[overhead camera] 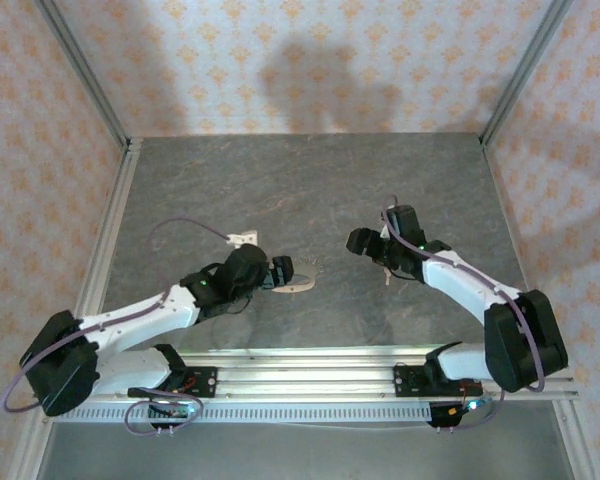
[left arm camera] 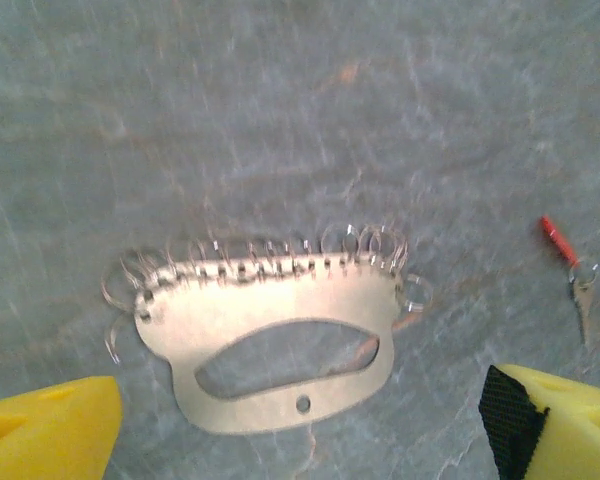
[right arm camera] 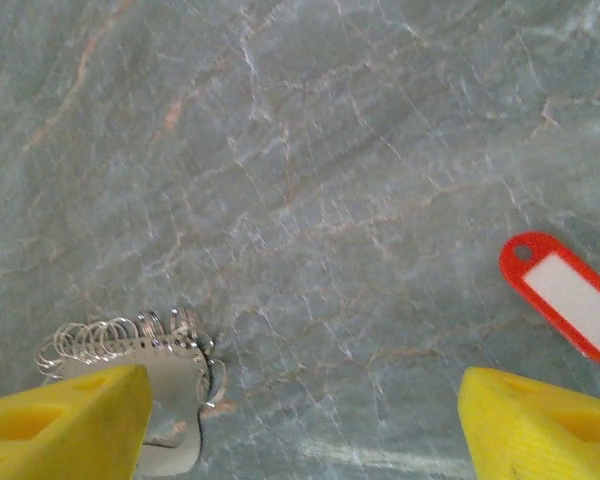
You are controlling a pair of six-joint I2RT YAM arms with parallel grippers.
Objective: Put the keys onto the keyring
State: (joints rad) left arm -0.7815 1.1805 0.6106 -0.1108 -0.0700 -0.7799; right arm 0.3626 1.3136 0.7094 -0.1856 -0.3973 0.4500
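Roughly mid-table, a little toward the left edge, the keyring (left arm camera: 270, 298) lay flat: a pale plate with an oval cut-out and a row of small wire rings along one side. Apart from it, toward the right edge, lay the key (left arm camera: 583, 305), joined to a red tag (right arm camera: 565, 298) whose white label looked plain. The left gripper (left arm camera: 300, 445) hovered over the keyring, jaws wide and empty. The right gripper (right arm camera: 300, 430), likewise spread and empty, hung above the table (overhead camera: 310, 190) between keyring and tag.
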